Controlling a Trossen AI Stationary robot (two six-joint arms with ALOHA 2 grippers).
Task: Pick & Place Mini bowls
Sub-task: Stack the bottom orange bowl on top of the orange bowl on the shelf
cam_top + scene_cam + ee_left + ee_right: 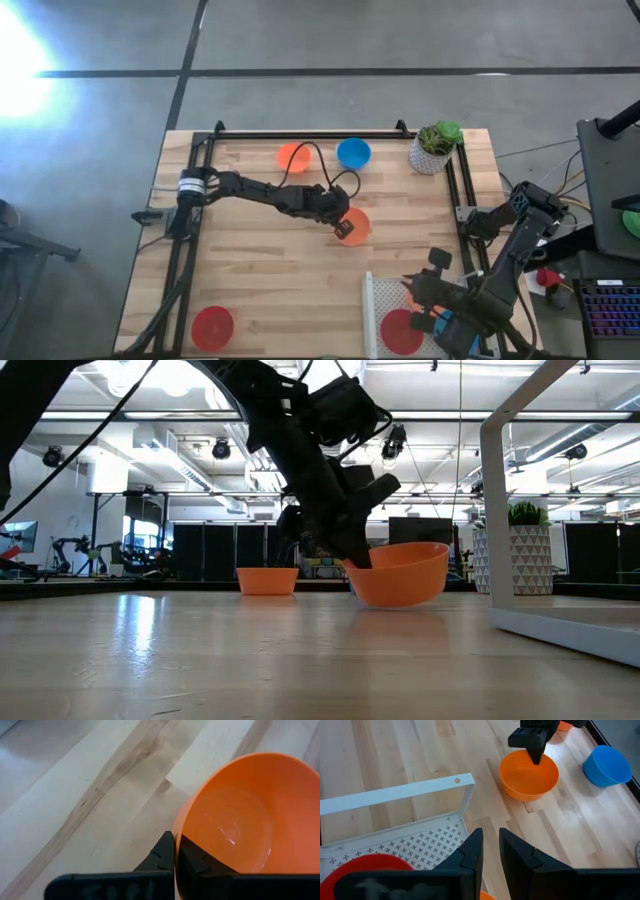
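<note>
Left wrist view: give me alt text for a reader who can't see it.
The left gripper is shut on the rim of an orange mini bowl, one finger inside and one outside. Pale wooden table fills the rest.

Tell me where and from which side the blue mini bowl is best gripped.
Probably by its thin rim, from straight above, one finger inside and one outside. The blue mini bowl stands upright with its mouth open. The left gripper holds the orange mini bowl this way.
</note>
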